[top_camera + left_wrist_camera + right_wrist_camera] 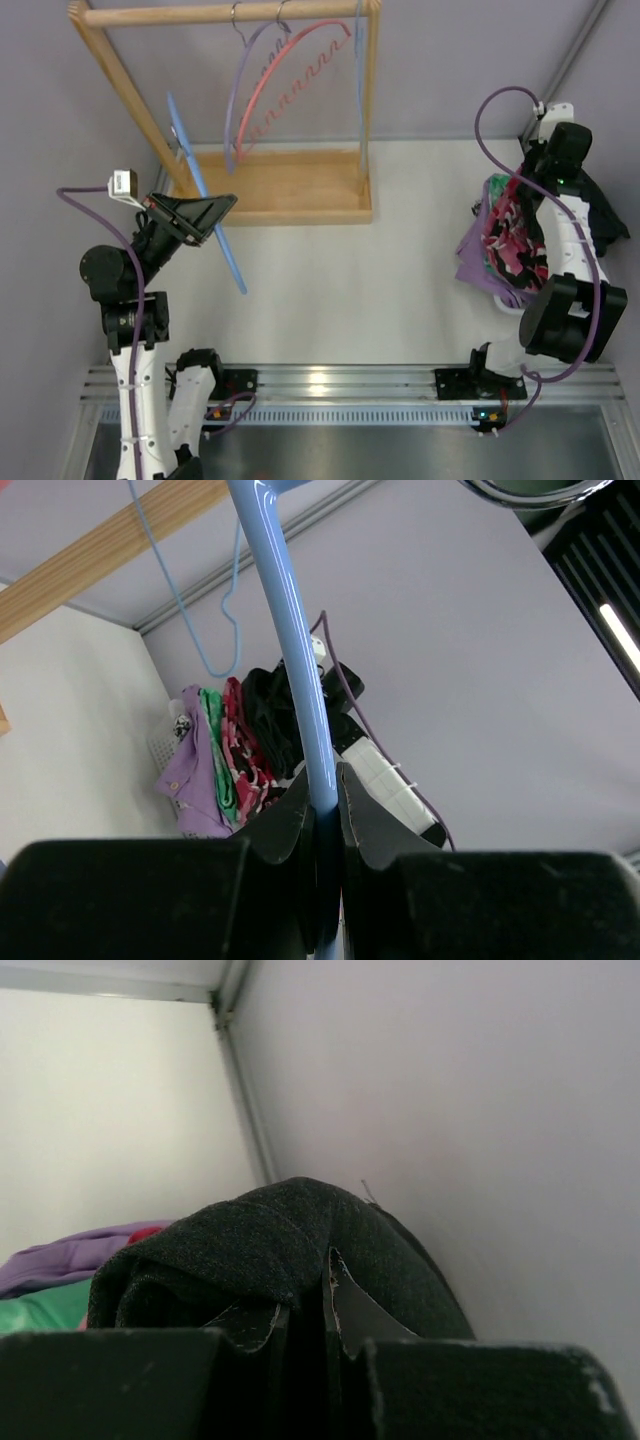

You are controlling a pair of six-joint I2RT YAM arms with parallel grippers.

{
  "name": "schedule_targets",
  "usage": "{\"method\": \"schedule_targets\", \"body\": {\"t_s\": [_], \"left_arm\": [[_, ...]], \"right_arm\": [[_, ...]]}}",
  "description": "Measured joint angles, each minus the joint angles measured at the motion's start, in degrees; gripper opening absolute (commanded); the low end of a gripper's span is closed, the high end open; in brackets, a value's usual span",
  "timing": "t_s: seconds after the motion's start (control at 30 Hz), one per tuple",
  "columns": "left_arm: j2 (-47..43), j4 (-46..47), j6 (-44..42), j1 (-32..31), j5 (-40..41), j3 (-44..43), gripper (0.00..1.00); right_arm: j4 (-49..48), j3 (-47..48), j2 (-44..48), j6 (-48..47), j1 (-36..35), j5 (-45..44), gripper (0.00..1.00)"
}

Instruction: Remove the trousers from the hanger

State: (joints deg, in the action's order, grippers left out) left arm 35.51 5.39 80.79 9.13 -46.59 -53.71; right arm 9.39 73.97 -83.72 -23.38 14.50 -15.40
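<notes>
My left gripper is shut on the thick arm of the light blue hanger, which slants over the table left of centre, off the rack. In the left wrist view that hanger runs up from between the closed fingers of the left gripper and carries no cloth. The trousers, dark plain cloth, bulge over my right gripper, which is shut on a fold of them. From above, the trousers show as black cloth at the far right beside the right arm, next to the clothes heap.
A wooden rack stands at the back with a purple hanger, a red hanger and a thin pale blue hanger on its bar. A pink, black and purple clothes heap lies at the right. Walls close in both sides.
</notes>
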Motion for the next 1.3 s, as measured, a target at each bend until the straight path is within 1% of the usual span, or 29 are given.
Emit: {"method": "schedule_targets", "body": {"t_s": [0.1, 0.13, 0.3, 0.33, 0.4, 0.43, 0.5, 0.53, 0.63, 0.8, 1.07, 1.13, 1.3], "left_arm": [[0.68, 0.20, 0.31, -0.02, -0.68, -2.54, 0.00], [0.81, 0.09, 0.33, 0.00, -0.87, -3.39, 0.00], [1.03, -0.33, -0.20, -0.02, -1.81, -7.41, 0.00], [1.01, -0.57, -0.44, -0.02, -1.81, -8.13, 0.00], [1.09, -1.16, -0.52, -0.02, -1.90, -9.62, 0.00], [1.25, -1.25, -0.48, -0.02, -2.01, -10.21, 0.00], [1.92, -1.42, -0.24, -0.02, -2.16, -11.87, 0.00], [2.45, -1.51, -0.09, -0.02, -2.27, -12.79, 0.00], [4.52, -1.53, 0.70, -0.02, -2.67, -15.15, 0.00], [10.64, -1.01, 2.80, -0.02, -5.09, -18.16, 0.00], [25.66, -0.74, 4.66, 0.74, -11.10, -24.59, 0.00], [28.83, -0.76, 4.50, 1.44, -12.48, -26.56, 0.00], [36.11, -2.62, 0.87, 3.87, -15.37, -35.17, 0.00]], "right_arm": [[2.38, 1.20, -1.38, 0.66, 0.04, 4.55, 0.08], [3.06, 1.20, -1.42, 1.03, 0.04, 5.73, 0.17], [8.85, 4.50, -1.42, 2.49, 0.26, 10.21, 0.30], [10.08, 5.35, -1.40, 2.60, 0.31, 11.06, 0.40], [12.22, 6.40, -0.98, 2.60, 0.31, 12.74, 0.54], [13.42, 6.71, -0.59, 2.49, 0.31, 13.44, 0.69], [15.30, 6.82, 0.74, 1.66, 0.31, 14.49, 0.79], [16.24, 6.84, 1.51, 1.31, 0.31, 14.86, 0.86], [19.39, 7.06, 4.44, 0.11, 0.31, 16.02, 0.99], [22.88, 8.81, 9.79, -0.39, 0.31, 18.01, 0.99], [27.96, 17.51, 14.21, 2.67, 0.31, 23.02, 0.99], [29.24, 19.54, 14.23, 3.78, 0.31, 24.55, 0.99], [31.69, 22.77, 14.21, 7.30, 0.31, 27.02, 0.99]]}}
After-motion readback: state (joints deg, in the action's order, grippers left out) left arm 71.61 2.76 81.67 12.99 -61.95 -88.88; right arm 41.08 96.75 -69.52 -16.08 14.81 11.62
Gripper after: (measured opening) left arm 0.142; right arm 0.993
